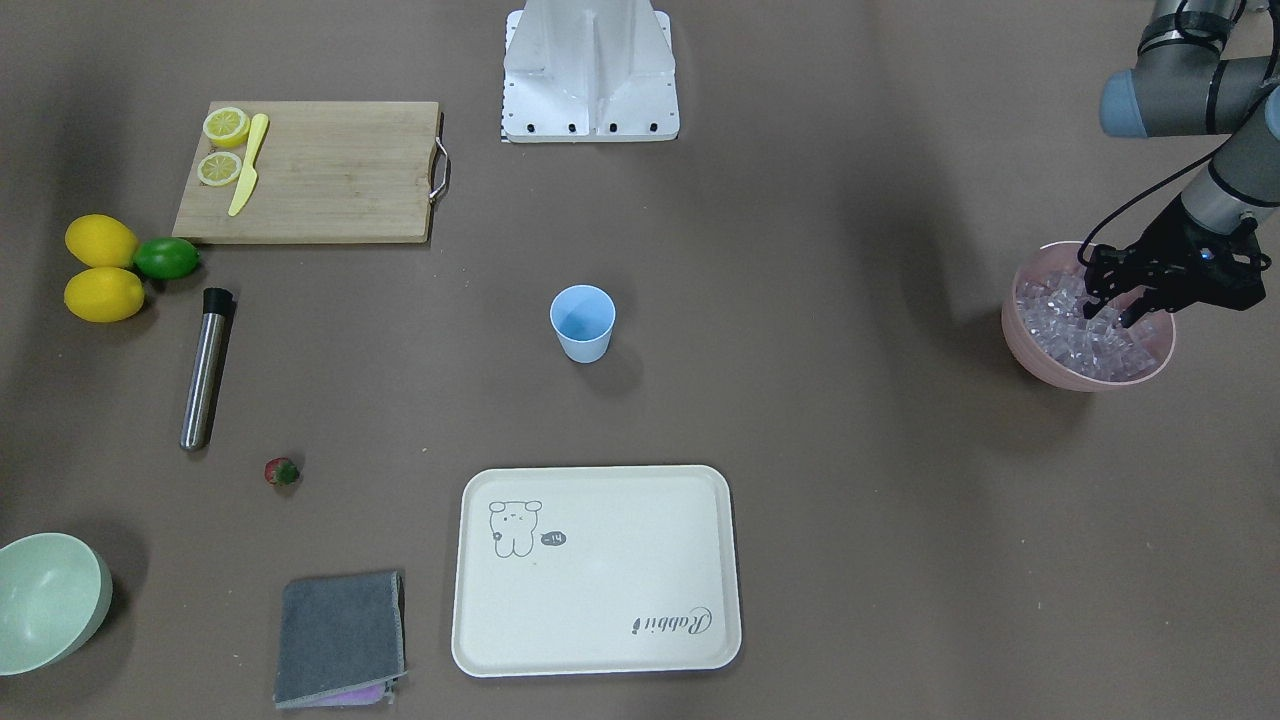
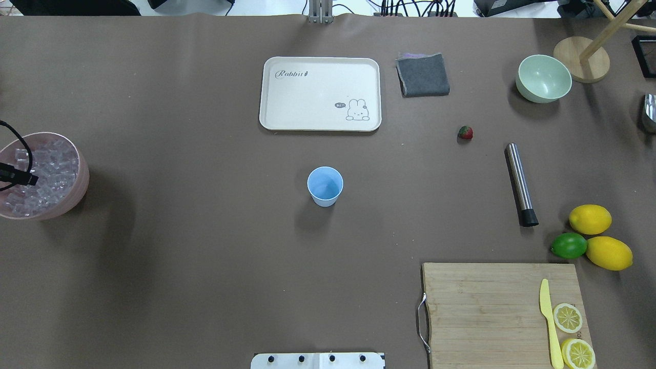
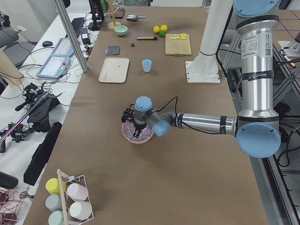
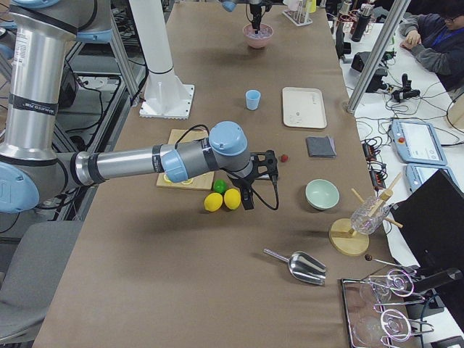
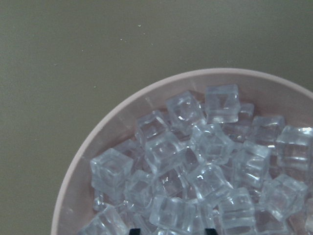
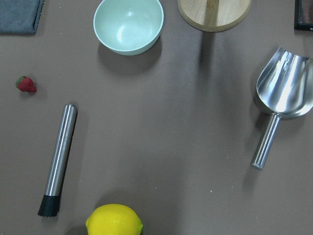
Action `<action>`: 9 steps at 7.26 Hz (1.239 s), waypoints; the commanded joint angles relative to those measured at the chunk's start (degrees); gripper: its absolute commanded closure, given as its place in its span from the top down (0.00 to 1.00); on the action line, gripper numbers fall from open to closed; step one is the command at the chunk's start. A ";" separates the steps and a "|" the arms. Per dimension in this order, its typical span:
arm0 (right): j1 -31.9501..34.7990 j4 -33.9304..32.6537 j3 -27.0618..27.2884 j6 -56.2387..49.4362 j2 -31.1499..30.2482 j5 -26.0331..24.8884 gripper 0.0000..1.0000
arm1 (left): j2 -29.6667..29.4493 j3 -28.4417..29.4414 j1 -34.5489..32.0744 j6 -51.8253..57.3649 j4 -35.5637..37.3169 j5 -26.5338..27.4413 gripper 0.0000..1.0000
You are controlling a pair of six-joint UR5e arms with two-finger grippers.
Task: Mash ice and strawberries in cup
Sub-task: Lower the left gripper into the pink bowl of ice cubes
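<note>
Left wrist view alone shows clear, glassy ice (image 5: 161, 152) cubes heaped in smooth pink bowl (image 5: 83, 161), with 2 dark fingertips (image 5: 134, 231) spread wider than 1 cube. Left gripper (image 1: 1113, 305) angled down into bowl. Tapered light-blue cup (image 1: 582, 322) upright mid-table. Strawberry (image 1: 281, 471) lies near steel muddler (image 1: 205, 370). Right gripper (image 4: 255, 177) hangs near lemons (image 4: 223, 199); fingers are fully open.

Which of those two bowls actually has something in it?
The pink bowl at the table's end: it is heaped with clear ice cubes. The pale green bowl near the strawberry is empty.
</note>
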 commanded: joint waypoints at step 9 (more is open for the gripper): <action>0.00 0.00 0.04 0.00 0.00 -0.06 1.00 | -4.99 -3.20 -5.61 0.09 2.02 -5.62 0.00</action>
